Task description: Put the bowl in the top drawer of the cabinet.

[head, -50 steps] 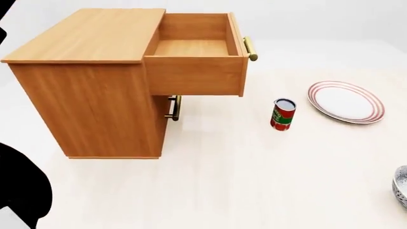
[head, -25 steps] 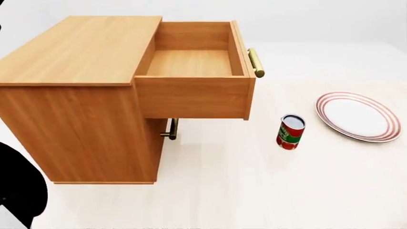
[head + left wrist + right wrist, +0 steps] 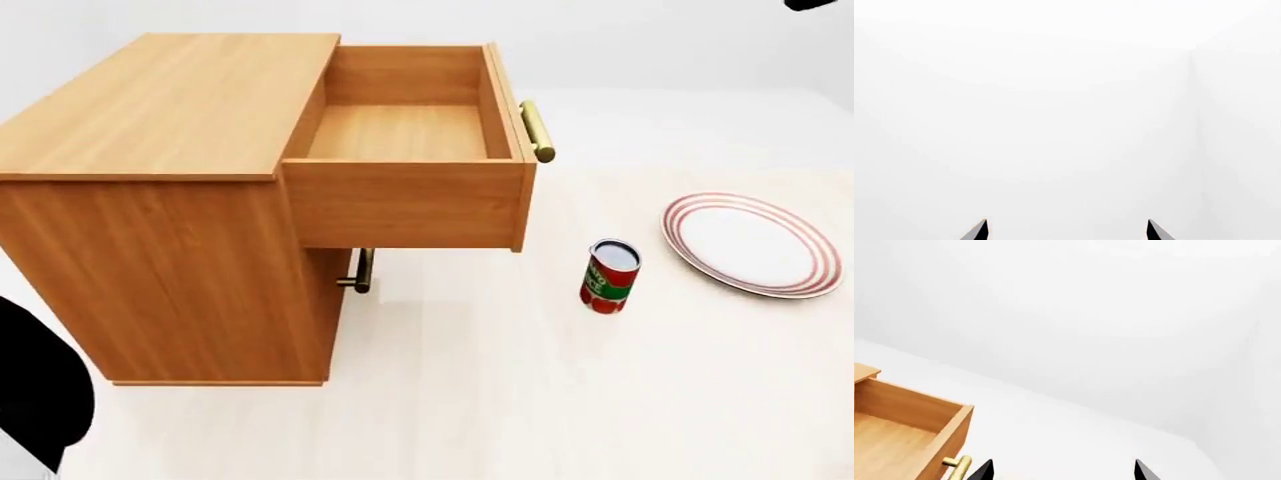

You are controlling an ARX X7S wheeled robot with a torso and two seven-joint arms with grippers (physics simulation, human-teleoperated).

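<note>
Left arm: a dark mass at the lower left corner of the head view, beside the cabinet's side panel; pose not readable.
Left gripper (image 3: 1066, 231): only two dark fingertips (image 3: 978, 231) show in the left wrist view, set wide apart, nothing between them; they face a blank white wall.
Cabinet (image 3: 167, 150): orange-brown, flat-topped, filling the left half of the head view.
Top drawer (image 3: 400, 130): pulled fully out and empty, its brass handle (image 3: 537, 131) on the front; in the right wrist view its corner lies beside and below the right claw.
Lower drawer handle (image 3: 359, 270): just visible under the open drawer.
Can (image 3: 610, 277): upright, red-labelled.
Plate (image 3: 751, 245): red-rimmed, flat, beyond the can.
Right gripper (image 3: 1062, 471): raised, two tips spread wide, holding nothing.
Bowl: in no view.
</note>
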